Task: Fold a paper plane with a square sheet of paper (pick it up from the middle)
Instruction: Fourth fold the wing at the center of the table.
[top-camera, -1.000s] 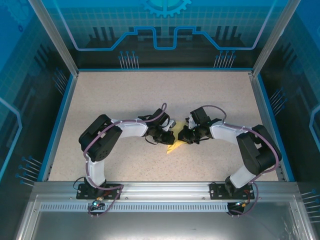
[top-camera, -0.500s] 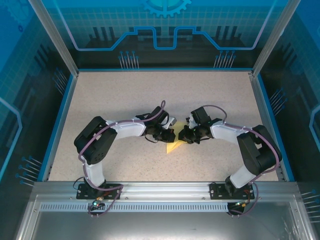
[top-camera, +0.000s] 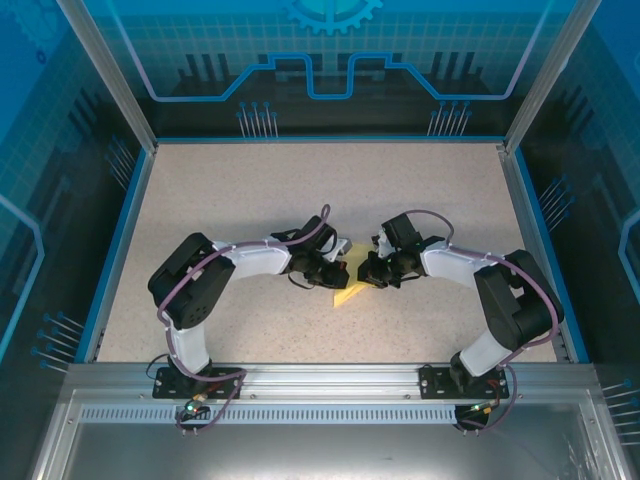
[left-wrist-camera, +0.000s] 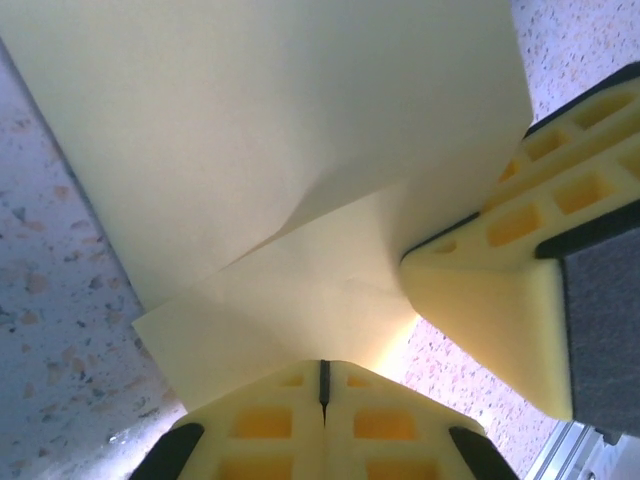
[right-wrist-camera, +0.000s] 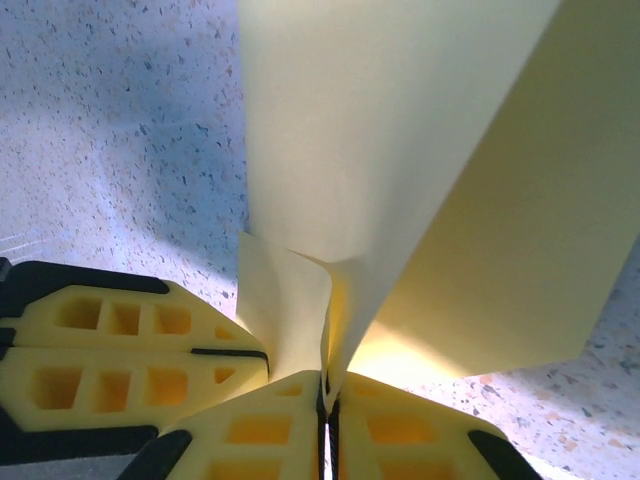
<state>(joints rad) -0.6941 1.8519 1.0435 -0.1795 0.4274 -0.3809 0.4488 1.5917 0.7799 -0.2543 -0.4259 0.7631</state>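
Note:
The pale-yellow sheet of paper (top-camera: 347, 293) is folded into a pointed shape and sits at the table's centre between both grippers. My right gripper (top-camera: 366, 272) is slightly open around it. In the right wrist view a raised fold of the paper (right-wrist-camera: 400, 150) runs into the seam of the right gripper (right-wrist-camera: 328, 385). My left gripper (top-camera: 338, 272) is shut, tips against the paper's left side. In the left wrist view the left gripper (left-wrist-camera: 323, 368) shows a dark closed seam with no paper seen in it, and the paper (left-wrist-camera: 300, 150) spreads beyond. The left fingers (right-wrist-camera: 130, 360) touch a small upturned flap.
The speckled tabletop (top-camera: 250, 200) is bordered by a blue rim and glass walls. An aluminium rail (top-camera: 320, 375) with both arm bases runs along the near edge. The right gripper's fingers (left-wrist-camera: 500, 300) crowd close beside my left gripper.
The left arm's elbow has swung left and its gripper has closed fully at the paper's left side. The right arm and the paper have stayed in place.

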